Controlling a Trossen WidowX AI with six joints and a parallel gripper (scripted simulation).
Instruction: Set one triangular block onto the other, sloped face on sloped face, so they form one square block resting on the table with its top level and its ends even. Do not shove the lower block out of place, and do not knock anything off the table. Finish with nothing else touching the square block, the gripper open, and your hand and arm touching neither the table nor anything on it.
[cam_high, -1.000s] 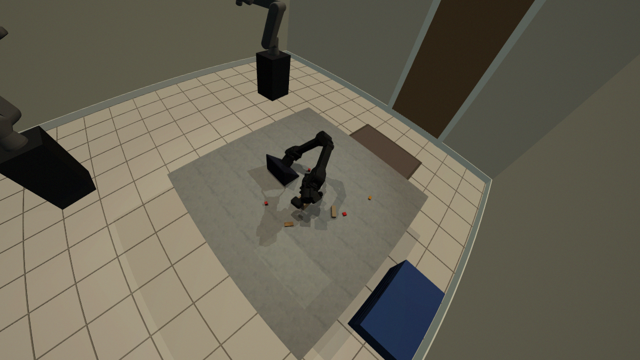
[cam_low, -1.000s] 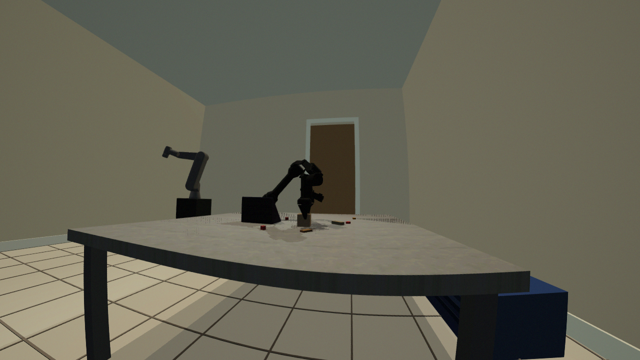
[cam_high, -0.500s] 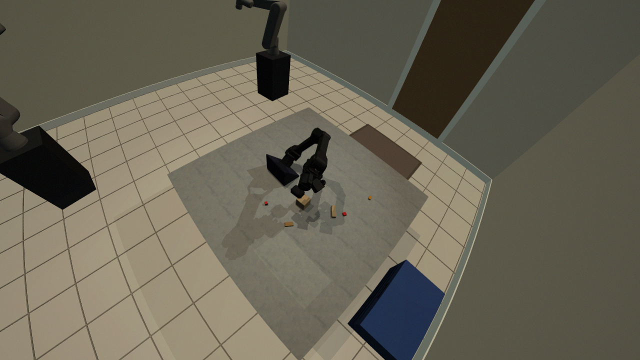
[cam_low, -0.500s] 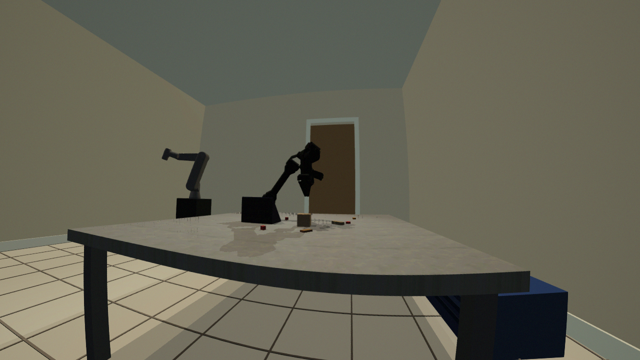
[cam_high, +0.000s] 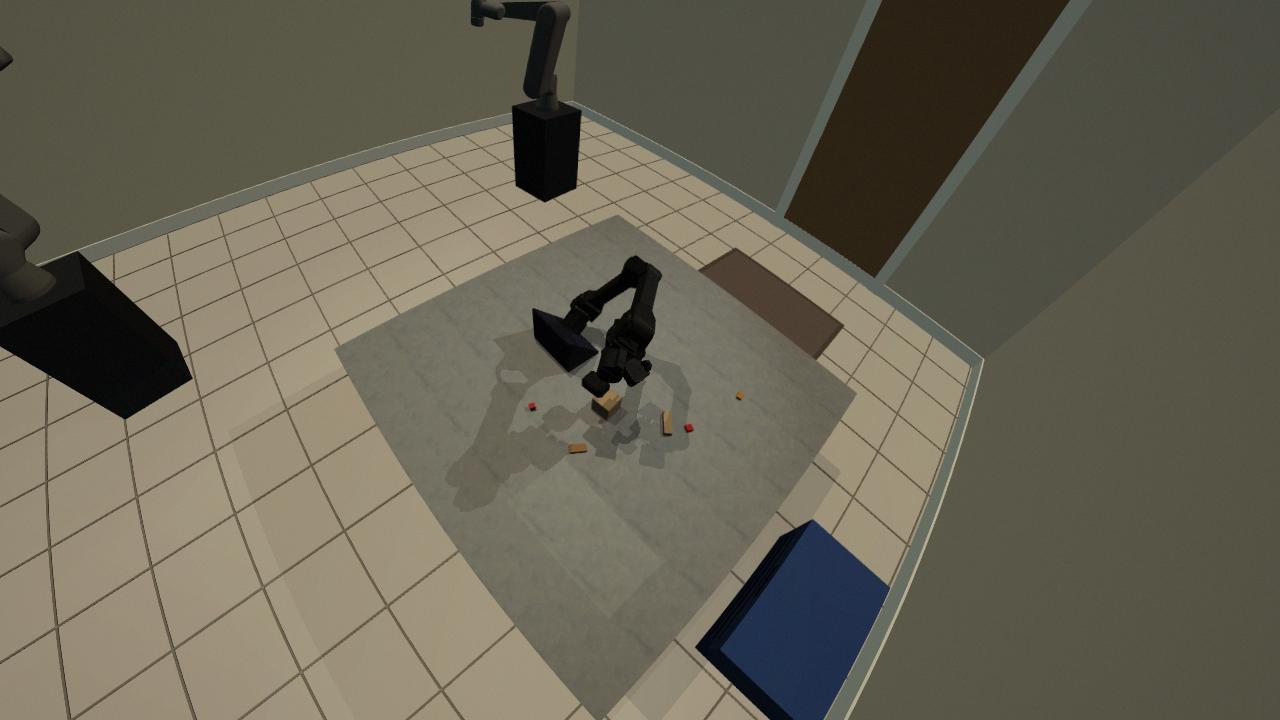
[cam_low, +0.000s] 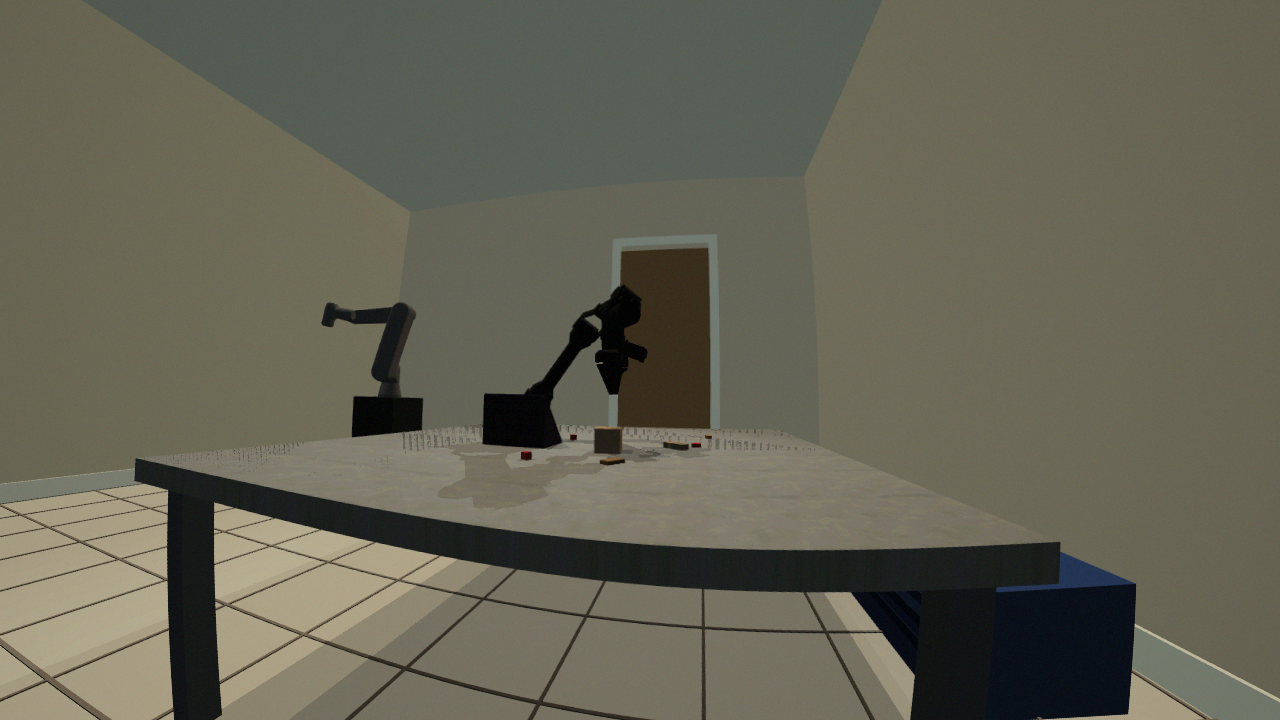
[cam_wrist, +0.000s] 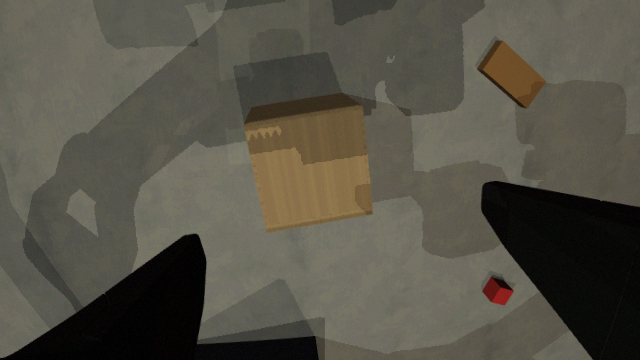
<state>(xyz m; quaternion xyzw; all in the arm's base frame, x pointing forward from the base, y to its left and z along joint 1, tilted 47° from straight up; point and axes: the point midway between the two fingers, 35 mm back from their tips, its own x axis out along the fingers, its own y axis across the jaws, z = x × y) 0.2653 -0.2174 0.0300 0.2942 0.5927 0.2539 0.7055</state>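
The two triangular blocks show as one square wooden block (cam_high: 605, 410) (cam_low: 607, 440) (cam_wrist: 310, 187) standing on the table (cam_high: 572, 555) (cam_low: 760, 501). Its top looks level in the exterior view and its outline looks even in the wrist view. The sloped seam between the two is not visible. My gripper (cam_low: 613, 391) (cam_wrist: 347, 221) is open and empty. It hangs above the block with a clear gap in the exterior view. In the wrist view the fingers stand wide apart, nearer the bottom of the picture than the block, and do not touch it.
An orange-brown plank (cam_high: 577, 448) (cam_low: 612, 461) (cam_wrist: 511, 75) and a red cube (cam_high: 531, 406) (cam_low: 526, 455) (cam_wrist: 498, 291) lie near the block. A tan plank (cam_high: 666, 423) (cam_low: 675, 445), another red cube (cam_high: 689, 428) (cam_low: 696, 445) and a small orange piece (cam_high: 739, 394) lie on the other side.
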